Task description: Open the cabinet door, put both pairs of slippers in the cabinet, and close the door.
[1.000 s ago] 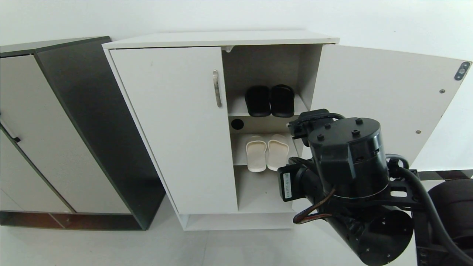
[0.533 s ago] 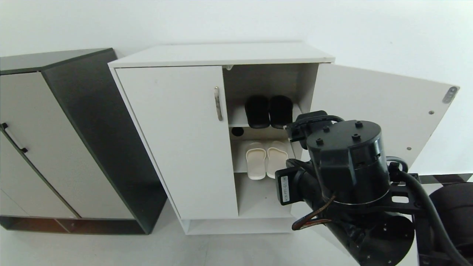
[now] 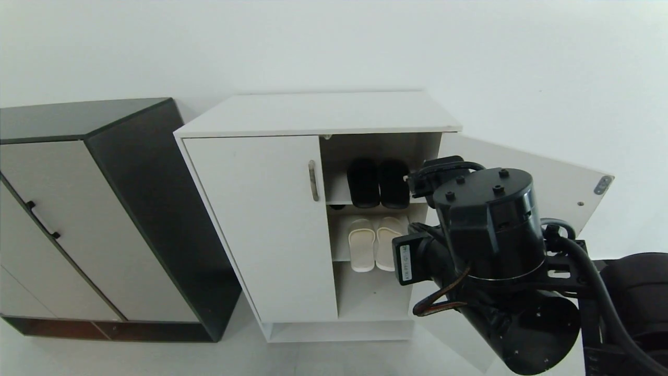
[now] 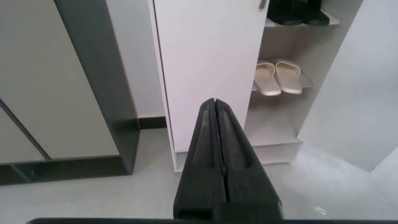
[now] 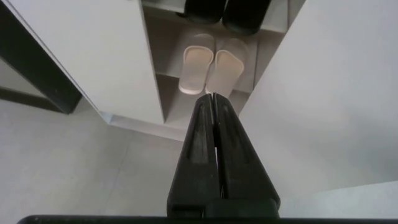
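The head camera has drawn back: the white two-door wooden cabinet now sits lower and smaller in view, though nothing inside it has shifted. The pair of black rubber slippers rests on the upper shelf and the pair of cream foam slippers on the shelf below, beside the wide-open right door. The left end effector and right end effector are both clenched and empty, clear of the cabinet. Judged remaining: closing the door.
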You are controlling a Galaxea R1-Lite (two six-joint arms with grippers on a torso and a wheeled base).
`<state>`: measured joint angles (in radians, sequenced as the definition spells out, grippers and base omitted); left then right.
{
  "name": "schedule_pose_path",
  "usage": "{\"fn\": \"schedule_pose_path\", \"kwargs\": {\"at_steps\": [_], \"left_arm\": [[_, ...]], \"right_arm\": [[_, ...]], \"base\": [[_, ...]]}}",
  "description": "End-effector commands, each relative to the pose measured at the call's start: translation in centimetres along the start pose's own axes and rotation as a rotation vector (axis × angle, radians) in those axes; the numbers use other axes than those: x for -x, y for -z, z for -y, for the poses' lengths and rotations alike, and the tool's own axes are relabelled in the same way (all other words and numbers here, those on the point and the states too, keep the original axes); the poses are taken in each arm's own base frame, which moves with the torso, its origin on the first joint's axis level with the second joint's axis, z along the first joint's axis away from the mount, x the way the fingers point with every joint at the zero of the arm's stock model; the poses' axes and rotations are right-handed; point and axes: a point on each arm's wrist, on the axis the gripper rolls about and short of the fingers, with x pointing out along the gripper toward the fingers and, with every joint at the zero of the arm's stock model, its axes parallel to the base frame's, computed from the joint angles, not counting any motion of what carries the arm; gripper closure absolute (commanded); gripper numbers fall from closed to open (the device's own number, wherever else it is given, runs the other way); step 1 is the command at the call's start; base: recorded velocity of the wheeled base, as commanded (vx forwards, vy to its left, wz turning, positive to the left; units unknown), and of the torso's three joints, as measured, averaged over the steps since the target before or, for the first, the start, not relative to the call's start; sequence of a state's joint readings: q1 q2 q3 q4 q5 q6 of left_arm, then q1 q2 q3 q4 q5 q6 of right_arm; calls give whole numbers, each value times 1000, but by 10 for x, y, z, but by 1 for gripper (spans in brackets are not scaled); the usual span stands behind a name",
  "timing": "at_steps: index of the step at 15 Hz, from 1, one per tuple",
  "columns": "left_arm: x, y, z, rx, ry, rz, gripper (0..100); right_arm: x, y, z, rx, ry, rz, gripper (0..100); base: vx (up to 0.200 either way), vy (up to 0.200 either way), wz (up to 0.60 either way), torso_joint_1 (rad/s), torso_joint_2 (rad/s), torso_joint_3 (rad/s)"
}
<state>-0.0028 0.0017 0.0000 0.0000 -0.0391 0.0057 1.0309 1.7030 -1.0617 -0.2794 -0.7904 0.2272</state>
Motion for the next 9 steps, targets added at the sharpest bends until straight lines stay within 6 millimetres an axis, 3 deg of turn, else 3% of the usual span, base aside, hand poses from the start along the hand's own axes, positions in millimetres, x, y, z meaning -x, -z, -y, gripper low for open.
{"fn": "schedule_pose_path", "kwargs": {"at_steps": [1, 9], "left_arm": [[0, 0, 0, 0, 0, 0, 100], [0, 0, 0, 0, 1, -1, 100]], "right_arm": [[0, 0, -1, 2, -2, -1, 100], [0, 0, -1, 2, -2, -1, 100]], "base": [[0, 0, 0, 163, -466, -315], [0, 0, 0, 190, -498, -313]]}}
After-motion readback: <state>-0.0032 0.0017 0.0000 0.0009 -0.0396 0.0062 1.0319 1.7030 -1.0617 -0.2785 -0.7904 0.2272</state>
